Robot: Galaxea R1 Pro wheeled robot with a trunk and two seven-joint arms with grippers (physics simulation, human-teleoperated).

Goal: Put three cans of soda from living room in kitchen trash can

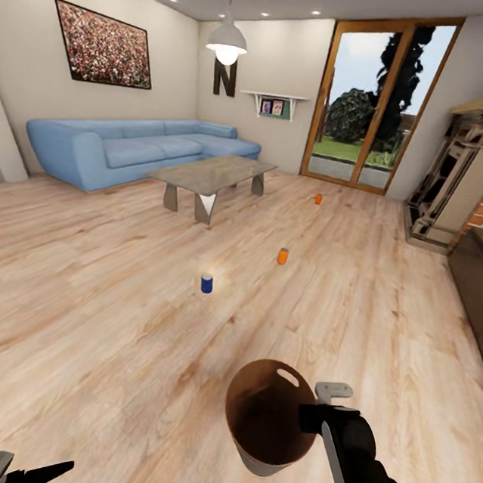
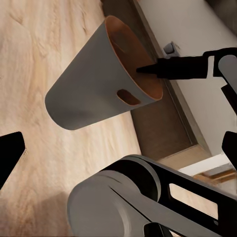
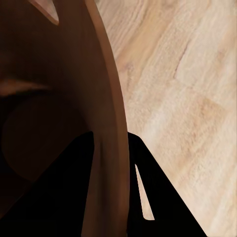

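Note:
My right gripper (image 1: 312, 412) is shut on the rim of the tash can (image 1: 254, 403), holding the grey bin tilted above the floor, its coppery inside facing the head camera. In the right wrist view the fingers (image 3: 74, 197) straddle the bin's wall (image 3: 106, 89). The left wrist view has the bin (image 2: 94, 79) from the side with its oval cut-out. Two orange cans of soda stand on the wood floor ahead, one nearer (image 1: 283, 256) and one farther (image 1: 318, 199). A blue can (image 1: 206, 283) stands closest. My left gripper (image 1: 24, 470) is open and low at the left.
This is the living room. A blue sofa (image 1: 132, 147) and a grey coffee table (image 1: 212, 173) stand at the back left. Wood-framed glass doors (image 1: 378, 99) are behind, and a brick fireplace (image 1: 477, 189) with a dark hearth lines the right side.

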